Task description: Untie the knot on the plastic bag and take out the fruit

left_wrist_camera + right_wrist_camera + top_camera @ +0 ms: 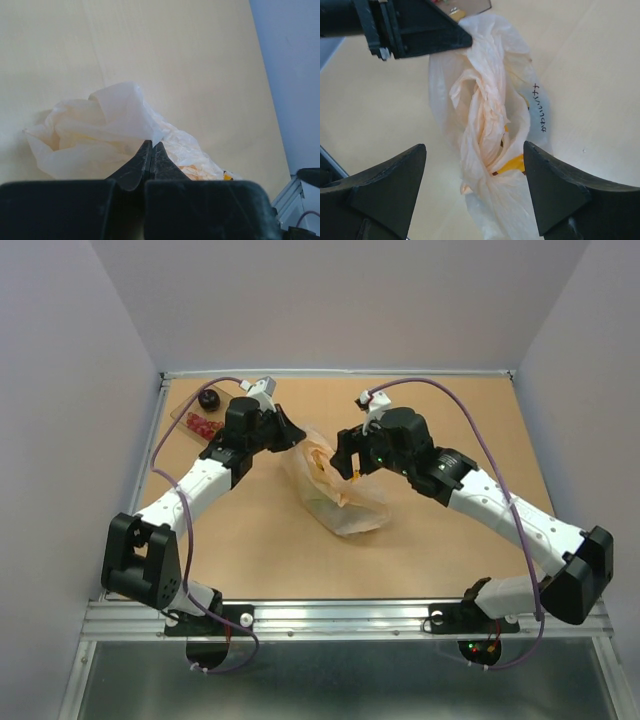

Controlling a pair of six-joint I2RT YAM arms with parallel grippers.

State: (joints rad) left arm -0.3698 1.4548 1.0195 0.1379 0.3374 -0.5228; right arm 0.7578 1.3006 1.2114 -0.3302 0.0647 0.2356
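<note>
The plastic bag lies crumpled mid-table, cream-white and thin. My left gripper is at its far-left edge, shut with the tips pinching a fold of the bag. Over the bag's middle my right gripper hangs open. In the right wrist view its jaws stand wide on either side of the pale-orange twisted plastic, apart from it. The knot sits low in that twist. A yellow fruit shows through a gap beside it; other fruit is hidden inside the bag.
A black round piece and red berry-like pieces lie at the back left corner, behind my left arm. Grey walls close the table on three sides. A metal rail runs along the near edge.
</note>
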